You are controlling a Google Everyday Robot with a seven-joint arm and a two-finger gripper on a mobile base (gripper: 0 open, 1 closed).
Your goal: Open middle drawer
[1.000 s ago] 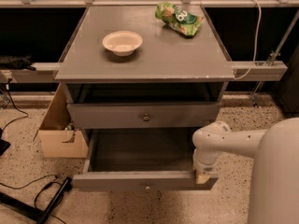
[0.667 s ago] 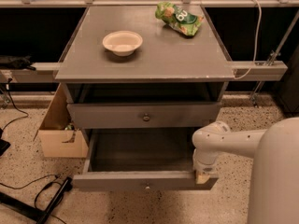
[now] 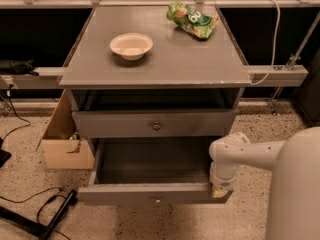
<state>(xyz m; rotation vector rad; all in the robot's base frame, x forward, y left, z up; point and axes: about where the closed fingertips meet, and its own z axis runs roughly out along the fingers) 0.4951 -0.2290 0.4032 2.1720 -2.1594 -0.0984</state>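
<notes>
The middle drawer [image 3: 150,194] stands pulled far out of the grey cabinet, and its wide shallow tray is bare. A small round knob [image 3: 157,200] sits at the centre of its front. My white arm reaches in from the right and bends down to the drawer's front right corner. The gripper [image 3: 220,191] rests at that corner, right of the knob. Above it, another grey drawer [image 3: 120,125] with a larger knob [image 3: 156,125] sits slightly out.
On the cabinet top [image 3: 200,64] lie a white bowl [image 3: 131,45] and a green snack bag [image 3: 192,19]. A cardboard box [image 3: 65,151] leans at the cabinet's left. Cables [image 3: 47,216] lie on the speckled floor at front left. A rail [image 3: 280,74] runs behind.
</notes>
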